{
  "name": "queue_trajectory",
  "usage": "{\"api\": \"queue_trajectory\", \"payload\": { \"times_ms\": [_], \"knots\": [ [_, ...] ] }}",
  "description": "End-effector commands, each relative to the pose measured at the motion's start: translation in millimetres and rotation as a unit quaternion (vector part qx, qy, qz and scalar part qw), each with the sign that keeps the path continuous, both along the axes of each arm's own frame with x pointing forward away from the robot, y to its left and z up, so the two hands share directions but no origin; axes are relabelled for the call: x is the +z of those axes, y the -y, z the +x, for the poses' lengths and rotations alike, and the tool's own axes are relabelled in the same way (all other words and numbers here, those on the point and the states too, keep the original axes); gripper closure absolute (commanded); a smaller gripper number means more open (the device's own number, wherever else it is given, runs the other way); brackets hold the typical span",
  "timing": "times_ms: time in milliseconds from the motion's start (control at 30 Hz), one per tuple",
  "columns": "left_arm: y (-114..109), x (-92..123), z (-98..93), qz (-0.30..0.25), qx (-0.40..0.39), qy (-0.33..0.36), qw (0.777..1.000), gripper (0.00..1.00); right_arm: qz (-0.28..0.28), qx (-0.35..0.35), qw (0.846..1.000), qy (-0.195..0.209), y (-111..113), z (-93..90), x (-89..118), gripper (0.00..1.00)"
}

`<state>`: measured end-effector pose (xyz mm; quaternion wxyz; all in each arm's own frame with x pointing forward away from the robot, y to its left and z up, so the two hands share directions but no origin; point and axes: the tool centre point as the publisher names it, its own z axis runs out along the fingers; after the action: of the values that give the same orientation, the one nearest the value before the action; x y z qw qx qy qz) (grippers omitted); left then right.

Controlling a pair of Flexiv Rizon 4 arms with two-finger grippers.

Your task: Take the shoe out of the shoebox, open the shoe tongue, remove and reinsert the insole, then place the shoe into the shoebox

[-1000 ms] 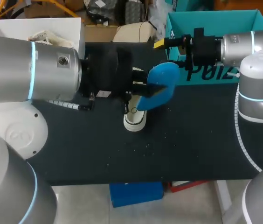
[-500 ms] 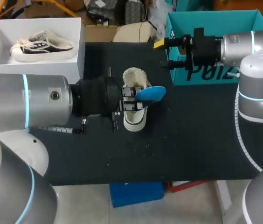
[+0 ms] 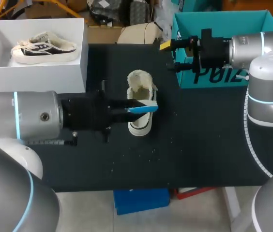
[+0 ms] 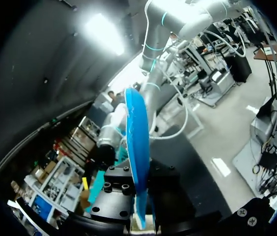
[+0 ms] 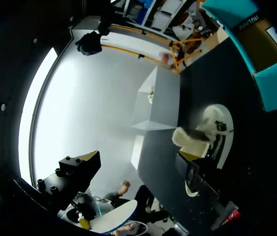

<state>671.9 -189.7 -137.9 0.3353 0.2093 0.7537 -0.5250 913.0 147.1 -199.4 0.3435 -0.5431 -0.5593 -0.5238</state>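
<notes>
The thin blue foam insole [image 3: 146, 109] looks light and floppy. The left end effector [image 3: 133, 107] pinches one end of it over the white canvas shoe [image 3: 140, 125]. The right end effector [image 3: 174, 54] is spread and empty.

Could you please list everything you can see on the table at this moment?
white shoe: 1, white, mid-table, under the insole.
insole: 1, blue, held over the white shoe.
white shoebox: 1, white, far left corner.
second shoe: 1, cream and dark, inside the white shoebox.
teal box: 1, teal, far right, open.
table: 1, black top.
left gripper: 1, shut on the insole.
right gripper: 1, open, empty, beside the teal box.
</notes>
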Motion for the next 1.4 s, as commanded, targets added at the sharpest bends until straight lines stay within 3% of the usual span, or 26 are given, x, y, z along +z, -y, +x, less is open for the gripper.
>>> {"api": "queue_trajectory", "payload": {
  "times_ms": [33,833,1033,1400],
  "knots": [
    [-20.5,-9.3,-9.7,-0.062,-0.036,0.034,0.997,1.00,0.000,-0.002,1.000,0.001,-1.6,-0.4,-1.3,0.00],
    [-22.1,-12.3,-10.5,-0.056,-0.036,0.045,0.997,1.00,0.000,-0.002,1.000,0.001,-1.6,-0.4,-1.3,0.00],
    [9.2,-14.5,-30.3,-0.070,-0.098,0.175,0.977,1.00,0.000,-0.002,1.000,0.001,-1.6,-0.4,-1.3,0.00],
    [1.2,-40.3,-34.2,-0.067,-0.126,0.258,0.955,1.00,0.000,-0.002,1.000,0.001,-1.6,-0.4,-1.3,0.00]
  ]
}}
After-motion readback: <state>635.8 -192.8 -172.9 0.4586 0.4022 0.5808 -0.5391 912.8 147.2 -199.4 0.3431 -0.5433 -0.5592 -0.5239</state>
